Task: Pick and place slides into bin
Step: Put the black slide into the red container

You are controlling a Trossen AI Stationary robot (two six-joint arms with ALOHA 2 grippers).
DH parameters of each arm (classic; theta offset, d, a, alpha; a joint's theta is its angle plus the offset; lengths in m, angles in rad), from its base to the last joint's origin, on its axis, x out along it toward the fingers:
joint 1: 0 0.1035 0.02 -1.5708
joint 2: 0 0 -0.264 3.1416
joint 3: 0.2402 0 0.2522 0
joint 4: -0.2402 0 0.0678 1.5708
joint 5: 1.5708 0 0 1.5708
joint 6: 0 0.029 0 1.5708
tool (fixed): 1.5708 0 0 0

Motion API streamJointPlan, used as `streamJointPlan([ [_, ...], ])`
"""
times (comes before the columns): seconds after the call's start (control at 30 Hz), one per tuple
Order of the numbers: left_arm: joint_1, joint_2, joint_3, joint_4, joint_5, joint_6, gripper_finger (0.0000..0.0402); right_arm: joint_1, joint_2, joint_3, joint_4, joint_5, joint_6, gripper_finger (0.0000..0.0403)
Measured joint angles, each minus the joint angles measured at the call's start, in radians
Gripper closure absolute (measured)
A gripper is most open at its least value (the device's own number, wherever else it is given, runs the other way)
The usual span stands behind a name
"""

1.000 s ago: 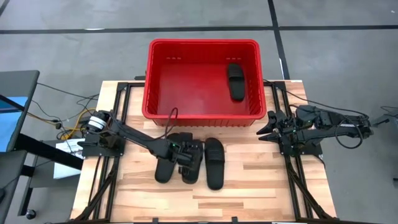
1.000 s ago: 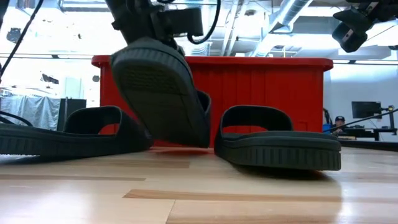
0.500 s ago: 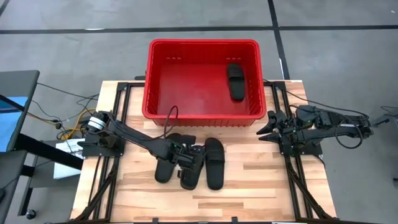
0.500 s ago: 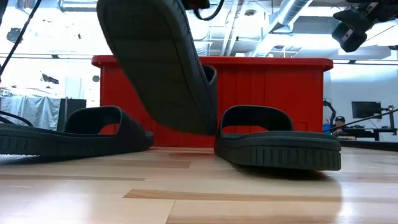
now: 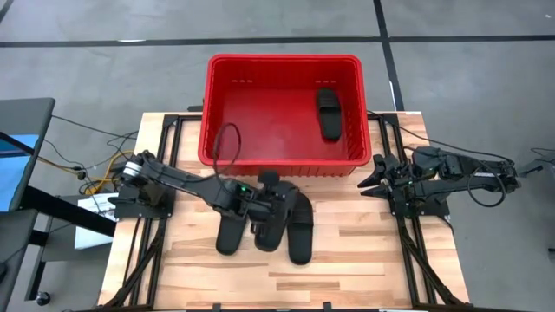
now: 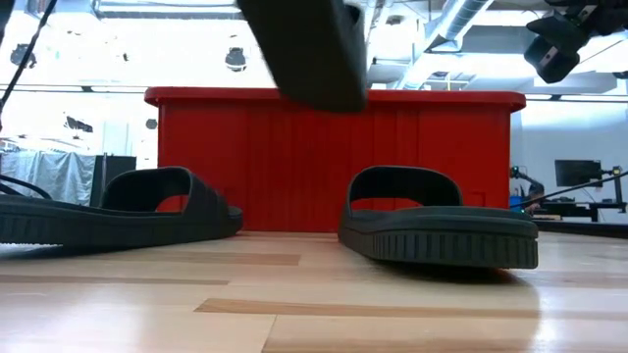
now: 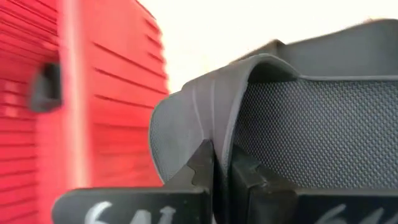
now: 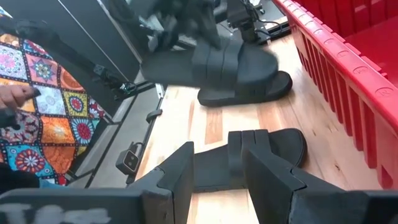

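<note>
**A:** What is the biggest thing here?

**B:** A wooden counter (image 5: 347,251), seen from above, with a large red bin (image 5: 282,65) at its far edge. One black slide (image 5: 328,113) already lies inside the bin, near its right wall.

**A:** And the other slides?

**B:** Three are in front of the bin. Two rest flat on the counter: one to the left (image 5: 231,234) and one to the right (image 5: 300,228), both pointing lengthwise toward the bin. Between them, the third slide (image 5: 271,221) is held up in the air. In the low view its sole (image 6: 306,44) hangs above the two resting slides, level with the bin's rim.

**A:** What holds it?

**B:** The left gripper (image 5: 253,198). Its fingers (image 7: 202,168) are clamped together on the edge of the slide's strap, which the left wrist view shows up close with the bin's ribbed red wall beside it.

**A:** Where does the bin lie from that grip?

**B:** Straight ahead, just beyond the lifted slide. The slide's long axis points roughly at the bin's near wall, tilted a little. My judgement is that the coming move is forward and over the rim, and the slide's far end needs to clear it.

**A:** And the other arm?

**B:** The right gripper (image 5: 375,184) waits at the counter's right edge, beside the bin's near right corner. Its fingers (image 8: 180,171) stand partly apart and hold nothing. The left arm is far nearer the remaining slides.
</note>
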Motion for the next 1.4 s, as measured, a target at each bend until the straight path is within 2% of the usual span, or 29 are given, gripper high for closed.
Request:
streamJointPlan([
  [0.3,0.122,-0.001,0.175,0.016,-0.086,0.109,0.0401,0.000,0.000,0.000,-0.016,0.000,0.000,0.0276],
  [0.57,0.289,-0.002,0.215,0.088,-0.152,0.217,0.0401,0.000,0.000,0.000,-0.015,0.000,-0.001,0.0276],
  [0.8,0.458,-0.002,0.215,0.248,-0.075,0.306,0.0401,-0.001,0.000,0.000,-0.015,0.015,-0.025,0.0276],
  [0.97,0.572,-0.002,0.215,0.310,-0.026,0.387,0.0401,-0.002,0.000,0.000,-0.015,0.066,-0.053,0.0276],
  [1.13,0.673,0.021,0.215,0.389,0.058,0.396,0.0401,-0.002,0.000,0.000,-0.017,0.128,-0.063,0.0276],
  [1.3,0.725,0.085,0.214,0.421,0.144,0.466,0.0401,-0.002,0.000,0.000,-0.037,0.194,-0.062,0.0276],
  [1.4,0.728,0.134,0.214,0.456,0.151,0.512,0.0401,-0.005,0.001,0.000,-0.051,0.235,-0.052,0.0276],
])
